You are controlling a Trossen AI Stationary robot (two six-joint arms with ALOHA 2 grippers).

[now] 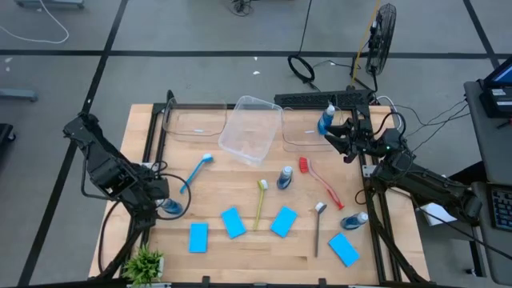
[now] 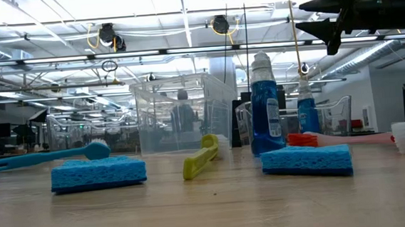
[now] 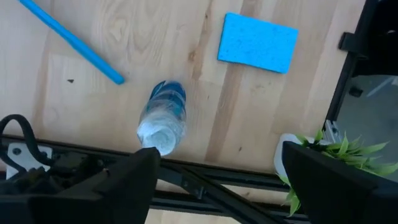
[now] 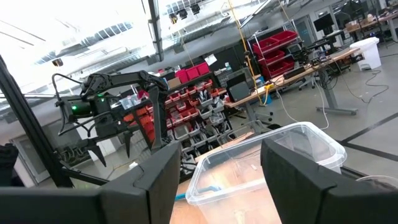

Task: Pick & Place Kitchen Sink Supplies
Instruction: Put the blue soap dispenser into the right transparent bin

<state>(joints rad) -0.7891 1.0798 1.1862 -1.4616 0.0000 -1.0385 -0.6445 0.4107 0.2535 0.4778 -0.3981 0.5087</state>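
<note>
Left pincer [image 3: 214, 180] gapes empty over a bottle [image 3: 163, 118] on the table [image 1: 240, 256]; right pincer [image 1: 342, 138], part-open, carries nothing I can make out; most supplies remain unplaced.

Layout, high view: three tubs along the table's [image 1: 400, 264] far edge, left tub [image 1: 192, 120], middle tub [image 1: 251, 128] tilted and overlapping between the other two, right tub [image 1: 308, 128]. One bottle [image 1: 326, 120] at the right tub's right end. Left gripper [image 1: 162, 198] sits over a second bottle [image 1: 170, 207] near the left edge; one brush [image 1: 196, 172] just right of it. Potted plant [image 1: 146, 262] at the near left corner. Centre: third bottle [image 1: 285, 178], a brush [image 1: 261, 204] to its left, another brush [image 1: 321, 183] to its right. Fourth brush [image 1: 318, 228] nearer, with the fourth bottle [image 1: 354, 219] to its right. Near row of sponges, left to right: first sponge [image 1: 198, 237], second sponge [image 1: 233, 222], third sponge [image 1: 283, 222], fourth sponge [image 1: 343, 249].
</note>
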